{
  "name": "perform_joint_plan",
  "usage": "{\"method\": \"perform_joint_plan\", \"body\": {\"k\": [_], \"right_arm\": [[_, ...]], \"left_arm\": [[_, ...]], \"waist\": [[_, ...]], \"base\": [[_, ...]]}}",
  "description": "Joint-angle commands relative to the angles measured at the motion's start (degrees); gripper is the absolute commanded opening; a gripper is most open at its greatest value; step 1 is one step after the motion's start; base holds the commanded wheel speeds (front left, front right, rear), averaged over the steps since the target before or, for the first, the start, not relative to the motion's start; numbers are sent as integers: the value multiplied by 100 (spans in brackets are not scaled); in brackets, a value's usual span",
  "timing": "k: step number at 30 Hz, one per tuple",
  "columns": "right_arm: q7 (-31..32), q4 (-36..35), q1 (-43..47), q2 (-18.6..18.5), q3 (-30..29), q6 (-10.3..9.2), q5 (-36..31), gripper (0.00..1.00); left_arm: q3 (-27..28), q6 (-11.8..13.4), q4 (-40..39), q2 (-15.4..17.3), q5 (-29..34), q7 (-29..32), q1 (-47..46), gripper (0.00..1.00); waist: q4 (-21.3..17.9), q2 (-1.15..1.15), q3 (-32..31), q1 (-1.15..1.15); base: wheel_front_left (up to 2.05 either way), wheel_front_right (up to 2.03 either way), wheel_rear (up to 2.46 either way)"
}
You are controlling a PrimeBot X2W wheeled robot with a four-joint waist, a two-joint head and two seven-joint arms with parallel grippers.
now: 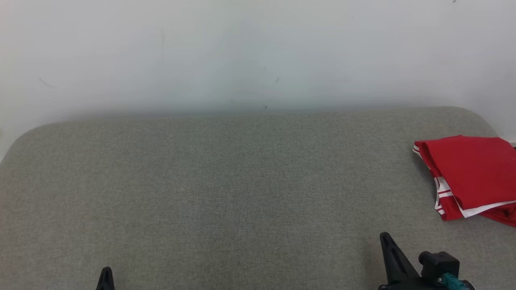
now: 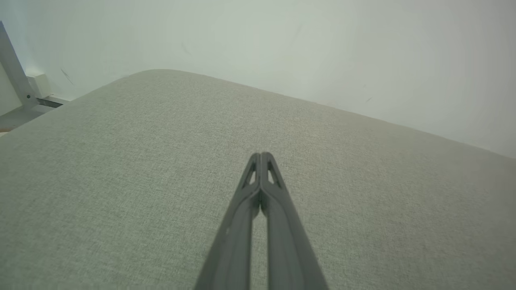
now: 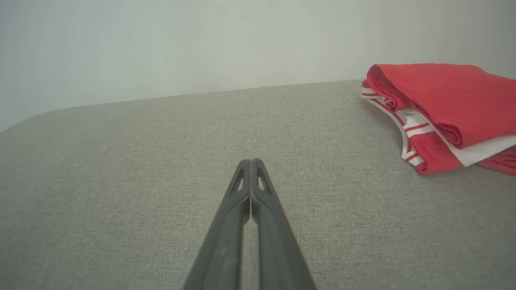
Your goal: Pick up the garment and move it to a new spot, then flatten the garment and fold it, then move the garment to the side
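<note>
Grey woven fabric covers the padded surface (image 1: 242, 181), which has rounded far corners and runs back to a plain pale wall (image 1: 258, 48).

The garment (image 1: 471, 173) lies folded at the far right of the surface, near the right corner, and the edge of the head view cuts it off. It is red, with white-striped trim along its left side and a white layer showing under the top fold. The folded stack is compact, with the top red panel lying smooth.

The left gripper (image 2: 261, 155) is low over the fabric at the near left. In its wrist view the jaws are pressed together with the tips touching, and they hold nothing. In the head view just one dark fingertip rises from the bottom edge.

The right gripper (image 3: 250, 161) sits at the near right, well apart from the garment. Here too the jaws are closed tip to tip and empty. In its wrist view the garment lies ahead and to the right of the fingers. In the head view a dark finger points up from the bottom edge, and beside it is a black fitting with a teal connector (image 1: 449, 279).

At the far left of the left wrist view, a grey metal strut (image 2: 14, 68) leans beside the surface's corner.
</note>
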Motion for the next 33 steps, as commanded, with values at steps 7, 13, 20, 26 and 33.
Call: {"method": "perform_joint_plan", "body": {"k": [7,13,20,26,33], "right_arm": [[130,-119,-188,-3,-112,0,903,0],[224,-147,-231,-3,-171,1,1546,0],[335,-167,-278,-4,-243,1,2239,0],[425,-182,-327,-4,-302,1,2791,0],[524,-196,-364,-5,-368,1,3389,0]], "left_arm": [[2,-12,-22,25,-822,213,-218,0],[-22,-20,-3,30,-1406,364,-325,0],[-37,-30,27,36,-2034,538,-448,0],[-46,-37,55,40,-2539,678,-548,0],[-55,-46,86,46,-3075,833,-658,0]], "waist": [[6,0,11,0],[11,0,21,0],[17,0,32,0],[22,0,41,0],[27,0,52,0]], "base": [[0,0,0],[0,0,0],[0,0,0],[0,0,0],[0,0,0]]}}
